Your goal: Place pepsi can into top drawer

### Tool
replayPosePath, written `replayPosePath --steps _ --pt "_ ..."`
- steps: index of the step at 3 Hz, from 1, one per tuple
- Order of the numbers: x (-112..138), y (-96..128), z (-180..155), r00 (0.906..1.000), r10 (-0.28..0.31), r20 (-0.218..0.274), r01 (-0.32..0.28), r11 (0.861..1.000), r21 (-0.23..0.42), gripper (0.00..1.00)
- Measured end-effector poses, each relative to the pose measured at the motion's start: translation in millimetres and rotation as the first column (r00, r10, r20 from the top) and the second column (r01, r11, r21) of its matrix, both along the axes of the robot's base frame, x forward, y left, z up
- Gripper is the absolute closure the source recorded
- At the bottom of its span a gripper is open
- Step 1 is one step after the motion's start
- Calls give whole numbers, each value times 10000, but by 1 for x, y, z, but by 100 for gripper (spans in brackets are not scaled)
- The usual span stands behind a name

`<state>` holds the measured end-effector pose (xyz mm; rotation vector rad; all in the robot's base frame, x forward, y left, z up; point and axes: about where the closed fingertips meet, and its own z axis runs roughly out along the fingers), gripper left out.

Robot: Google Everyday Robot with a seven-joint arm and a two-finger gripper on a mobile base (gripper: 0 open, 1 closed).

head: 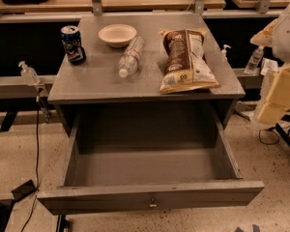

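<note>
The pepsi can (72,43), dark blue with a silver top, stands upright at the back left corner of the grey cabinet top (94,83). The top drawer (150,195) is pulled fully open toward me. Its inside is empty, and its small knob (152,204) sits in the middle of the front panel. My gripper is in view. A white and yellowish part of my arm (280,88) shows at the right edge, to the right of the cabinet and well away from the can.
On the cabinet top lie a white bowl (117,35), a clear water bottle (131,57) on its side and a brown chip bag (184,60). A pump bottle (28,74) stands on a ledge at left, and small bottles (253,59) at right. A cable (37,144) hangs at the left.
</note>
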<state>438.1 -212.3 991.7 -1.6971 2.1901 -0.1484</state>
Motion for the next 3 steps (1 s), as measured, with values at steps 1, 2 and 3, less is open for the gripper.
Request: replayPosePath --steps 1,2,3 --pt "0 0 0 10000 0 0 0 10000 0 0" --pt "5 8 1 9997 224 -15 -224 9997 -46 0" --pt "84 52 1 9911 1186 607 -1196 9927 146 0"
